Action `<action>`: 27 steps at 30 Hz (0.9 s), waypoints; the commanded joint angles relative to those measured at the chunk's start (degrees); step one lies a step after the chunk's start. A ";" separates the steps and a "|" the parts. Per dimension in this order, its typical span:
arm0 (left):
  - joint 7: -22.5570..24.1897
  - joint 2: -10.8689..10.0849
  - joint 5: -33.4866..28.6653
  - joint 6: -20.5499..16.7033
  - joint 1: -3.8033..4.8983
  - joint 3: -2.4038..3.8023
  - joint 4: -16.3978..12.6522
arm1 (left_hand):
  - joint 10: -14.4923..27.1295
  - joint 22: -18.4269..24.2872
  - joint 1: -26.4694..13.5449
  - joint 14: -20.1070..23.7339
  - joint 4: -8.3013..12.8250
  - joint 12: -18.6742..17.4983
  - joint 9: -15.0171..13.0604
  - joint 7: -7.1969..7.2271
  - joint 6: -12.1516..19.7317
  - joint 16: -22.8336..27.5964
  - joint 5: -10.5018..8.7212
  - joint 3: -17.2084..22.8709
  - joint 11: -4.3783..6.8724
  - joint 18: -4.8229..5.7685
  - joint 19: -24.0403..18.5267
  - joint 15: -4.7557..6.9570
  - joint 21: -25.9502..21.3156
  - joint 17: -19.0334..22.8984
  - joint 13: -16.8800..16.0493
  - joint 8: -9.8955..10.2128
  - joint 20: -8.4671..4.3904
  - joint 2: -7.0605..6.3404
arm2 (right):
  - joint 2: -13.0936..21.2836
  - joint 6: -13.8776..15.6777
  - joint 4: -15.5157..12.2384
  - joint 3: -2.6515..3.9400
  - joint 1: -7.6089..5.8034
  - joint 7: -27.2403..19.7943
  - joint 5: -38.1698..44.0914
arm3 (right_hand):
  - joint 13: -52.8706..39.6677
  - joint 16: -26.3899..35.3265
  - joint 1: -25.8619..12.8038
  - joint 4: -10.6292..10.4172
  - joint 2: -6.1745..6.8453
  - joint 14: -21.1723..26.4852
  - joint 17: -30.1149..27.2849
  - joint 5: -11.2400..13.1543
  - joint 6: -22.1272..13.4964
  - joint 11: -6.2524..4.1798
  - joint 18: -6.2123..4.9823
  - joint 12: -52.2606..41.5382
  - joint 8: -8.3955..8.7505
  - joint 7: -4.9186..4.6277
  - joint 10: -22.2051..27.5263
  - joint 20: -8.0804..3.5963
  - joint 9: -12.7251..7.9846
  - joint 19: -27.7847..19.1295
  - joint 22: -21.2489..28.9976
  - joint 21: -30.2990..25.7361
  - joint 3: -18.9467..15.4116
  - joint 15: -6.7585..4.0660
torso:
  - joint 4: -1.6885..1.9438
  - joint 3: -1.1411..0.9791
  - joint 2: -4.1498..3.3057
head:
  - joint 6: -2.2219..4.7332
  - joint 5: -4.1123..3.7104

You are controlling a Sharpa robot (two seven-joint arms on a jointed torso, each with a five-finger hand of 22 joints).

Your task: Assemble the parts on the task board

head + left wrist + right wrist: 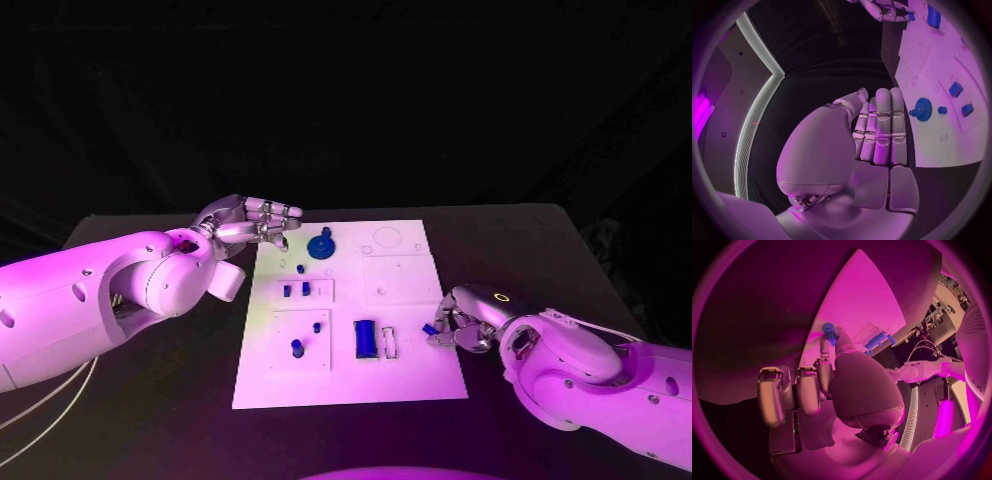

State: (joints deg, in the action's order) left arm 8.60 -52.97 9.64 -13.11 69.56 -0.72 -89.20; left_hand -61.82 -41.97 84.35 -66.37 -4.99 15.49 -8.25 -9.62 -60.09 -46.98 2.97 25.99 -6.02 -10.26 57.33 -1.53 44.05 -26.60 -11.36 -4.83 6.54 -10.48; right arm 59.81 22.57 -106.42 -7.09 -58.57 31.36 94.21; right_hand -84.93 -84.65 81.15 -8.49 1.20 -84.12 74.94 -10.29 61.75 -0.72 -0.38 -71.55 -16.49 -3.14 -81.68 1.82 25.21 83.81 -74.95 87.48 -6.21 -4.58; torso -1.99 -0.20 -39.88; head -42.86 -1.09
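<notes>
Across the dark tabletop lies the white task board, black surroundings behind. Left hand, fingers together and grasping nothing, hovers at the board's far corner beside a blue gear. Right hand pinches a small blue part at the board's right edge

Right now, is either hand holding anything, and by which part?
The right hand pinches a small blue part at its fingertips; which end it grips cannot be told. The left hand holds nothing.
</notes>
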 commanded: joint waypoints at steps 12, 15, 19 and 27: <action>0.11 -0.13 -0.30 1.01 0.01 0.04 -0.24 | 0.43 0.13 0.07 0.32 0.04 0.35 0.08 -0.22 0.26 0.36 0.16 -0.42 0.04 -0.28 0.07 -0.02 -0.26 0.10 0.08 0.18 0.17 0.54 | -0.72 -5.75 0.05 -0.70 1.04 3.03 4.40 | 8.38 -0.04 4.56 1.15 -3.01 -3.95 5.58 -3.03 0.94 -0.67 -0.05 0.20 1.35 0.26 0.03 -0.11 -1.56 5.35 -14.49 0.62 4.26 -0.22 | 0.01 -0.04 -0.04 | 0.07 0.20; 0.07 -0.19 -0.30 1.03 0.00 0.03 -0.24 | 0.43 0.13 0.07 0.32 0.04 0.35 0.08 -0.22 0.26 0.36 0.16 -0.42 0.04 -0.28 0.07 -0.02 -0.26 0.10 0.08 0.18 0.17 0.54 | -0.14 -2.68 -0.98 -0.55 0.88 2.38 1.77 | 7.98 -0.27 4.33 0.76 -3.69 -4.04 5.99 -3.73 0.98 -0.76 0.06 -0.29 1.59 0.38 -0.32 -0.20 -1.59 5.57 -14.64 1.10 6.32 -0.30 | -0.03 -0.07 0.00 | 0.00 0.50; 0.02 -0.21 -0.30 1.10 -0.01 0.03 -0.26 | 0.43 0.13 0.07 0.32 0.04 0.35 0.08 -0.22 0.26 0.36 0.16 -0.42 0.04 -0.28 0.07 -0.02 -0.26 0.10 0.08 0.18 0.17 0.54 | 0.18 1.11 -2.21 -0.42 -0.08 1.50 -2.69 | 7.93 -0.31 4.22 0.66 -3.73 -4.06 6.07 -3.96 0.92 -0.82 0.08 -0.28 1.69 0.38 -0.42 -0.28 -1.47 5.61 -14.66 1.19 8.40 -0.35 | 0.01 -0.03 -0.01 | -0.02 0.39; 0.10 -0.33 0.04 0.98 -0.06 0.03 -0.35 | 0.53 0.15 0.30 0.35 0.18 0.39 0.09 -0.21 0.32 0.38 0.18 -0.39 0.05 -0.30 0.08 0.01 -0.30 0.15 0.10 0.19 0.15 0.62 | -0.11 4.92 -4.37 -0.23 -1.59 0.26 -12.98 | 7.88 -0.27 1.49 0.06 -0.74 -4.05 6.09 -4.35 0.84 -0.71 0.05 -0.01 1.49 0.29 -0.55 -0.26 -0.43 5.53 -14.61 1.02 16.36 -0.27 | 0.03 -0.04 -0.04 | -0.11 0.70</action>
State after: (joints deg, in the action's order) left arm 8.45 -53.33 9.65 -12.98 69.51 -0.73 -89.34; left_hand -61.82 -41.89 84.65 -66.37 -4.82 15.49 -8.26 -9.62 -60.09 -46.98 2.97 25.83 -6.02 -10.27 57.33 -1.53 44.06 -26.50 -11.36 -4.83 6.54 -10.18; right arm 59.86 25.10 -110.50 -7.29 -60.15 32.22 87.82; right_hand -83.95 -84.65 82.05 -8.43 1.67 -84.12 74.92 -14.03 62.20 -1.25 -0.38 -71.75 -14.55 -3.05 -81.79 1.82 24.03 83.81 -74.93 88.37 9.54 -4.60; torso -1.99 -0.27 -39.91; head -42.97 -0.43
